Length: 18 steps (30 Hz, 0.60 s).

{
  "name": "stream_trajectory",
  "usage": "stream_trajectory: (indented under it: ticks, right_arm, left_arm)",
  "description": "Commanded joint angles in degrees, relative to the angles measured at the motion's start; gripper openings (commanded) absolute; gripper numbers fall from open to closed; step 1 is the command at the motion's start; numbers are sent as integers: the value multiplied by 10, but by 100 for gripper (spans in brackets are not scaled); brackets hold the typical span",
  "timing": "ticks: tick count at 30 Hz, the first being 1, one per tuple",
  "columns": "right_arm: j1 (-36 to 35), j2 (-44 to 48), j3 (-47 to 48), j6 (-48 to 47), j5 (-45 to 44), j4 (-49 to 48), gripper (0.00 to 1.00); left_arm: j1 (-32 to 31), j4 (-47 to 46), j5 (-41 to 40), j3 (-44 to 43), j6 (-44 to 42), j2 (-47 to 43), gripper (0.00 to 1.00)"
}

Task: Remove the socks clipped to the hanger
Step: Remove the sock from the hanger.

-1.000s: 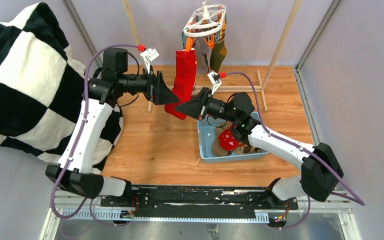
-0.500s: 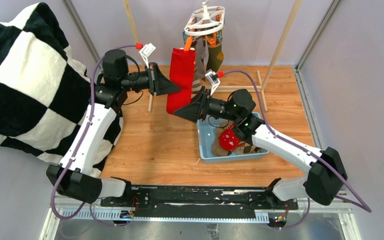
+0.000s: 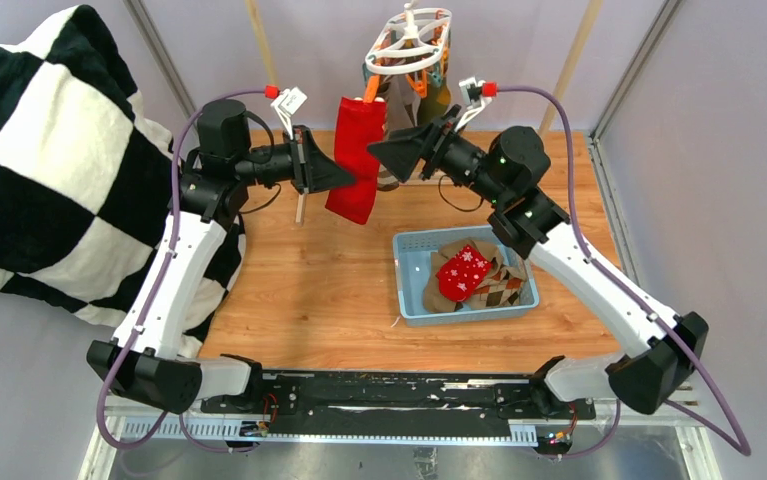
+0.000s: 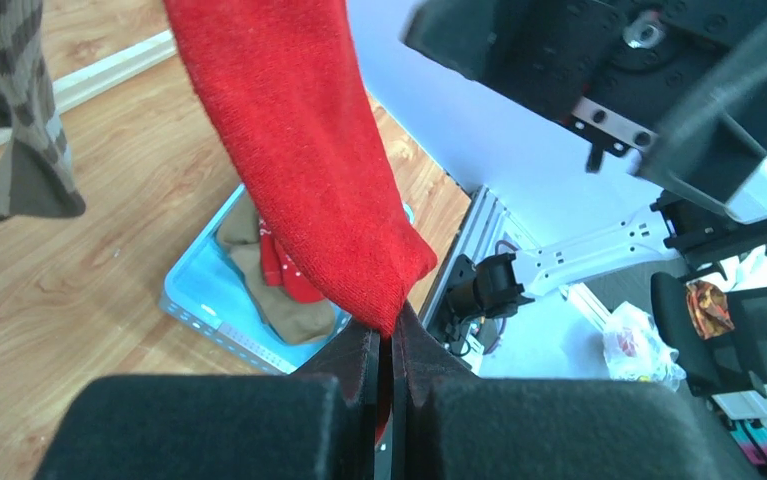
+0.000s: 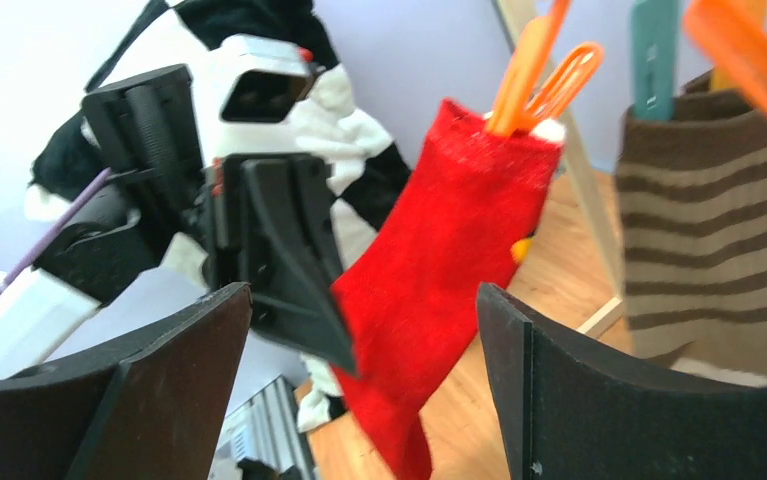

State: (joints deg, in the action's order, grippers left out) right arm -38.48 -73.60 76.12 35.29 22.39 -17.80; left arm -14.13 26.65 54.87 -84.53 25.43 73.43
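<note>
We are looking down at a plain red sock (image 3: 357, 160) hanging by its cuff from an orange clothespin (image 5: 529, 70) on the white oval hanger (image 3: 411, 40), at the back of the wooden table. The sock is slanting leftward rather than hanging straight, because the left gripper (image 4: 387, 350) is pinching its left edge tightly between closed fingers. The right gripper (image 3: 373, 153) is hovering just beside the sock's upper part, on the other side from the left one; its fingers (image 5: 159, 400) are spread wide and gripping nothing. Right of the red sock, a striped brown sock (image 5: 719, 260) is dangling from the same hanger, near a teal clothespin (image 5: 652, 50). Below, a blue basket (image 3: 402, 285) is sitting on the table, holding a red snowflake sock (image 3: 462, 272) on top of brown patterned ones. A black-and-white checkered blanket (image 3: 49, 170) is filling the left side.
</note>
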Motion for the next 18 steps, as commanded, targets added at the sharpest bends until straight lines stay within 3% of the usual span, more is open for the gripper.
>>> stream_trajectory:
  ticks: [1, 12, 18]
  right_arm:
    - [17, -47, 54, -7, -32, 22, 90]
    - [39, -132, 97, 135, -45, -104, 91]
    - [32, -170, 130, 160, -58, -150, 87]
  left_arm:
    - [-4, 9, 5, -23, -6, -5, 0]
    - [-4, 6, 11, -27, -5, -2, 0]
    - [-4, 10, 9, -27, -9, -3, 0]
